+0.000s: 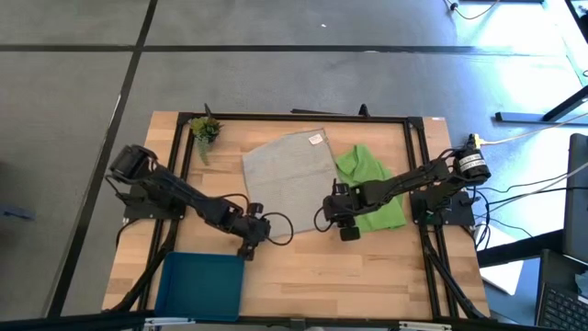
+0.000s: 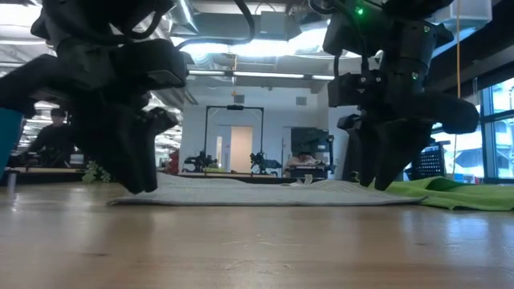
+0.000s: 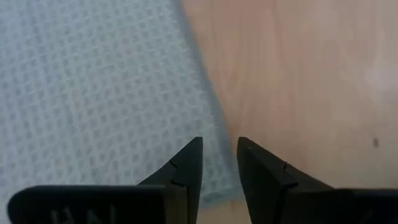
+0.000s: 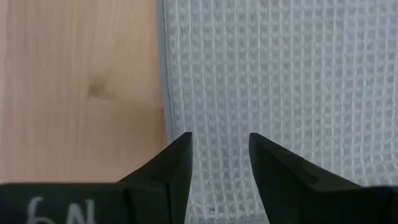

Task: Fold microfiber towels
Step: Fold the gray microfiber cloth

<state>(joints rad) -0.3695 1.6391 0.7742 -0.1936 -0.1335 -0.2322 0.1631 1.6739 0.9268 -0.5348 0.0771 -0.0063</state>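
Observation:
The light grey towel lies spread flat on the wooden table, and it shows as a low strip in the low view. The lime green towel lies crumpled to its right, under my right arm. My left gripper hangs low over the grey towel's near left corner, open by a narrow gap, with the towel's side edge running between the fingers. My right gripper stands open over the near right corner, both fingers above the weave just inside the edge. My left gripper points steeply down at the grey towel's near left corner; I cannot tell whether its fingertips touch the cloth. My right gripper points down at the near right corner, its fingertips low at the cloth; whether they touch cannot be told.
A blue tray sits at the table's near left, close in front of my left arm. A small green plant sprig stands at the far left corner. Bare wood lies along the near edge. A black frame rims the table.

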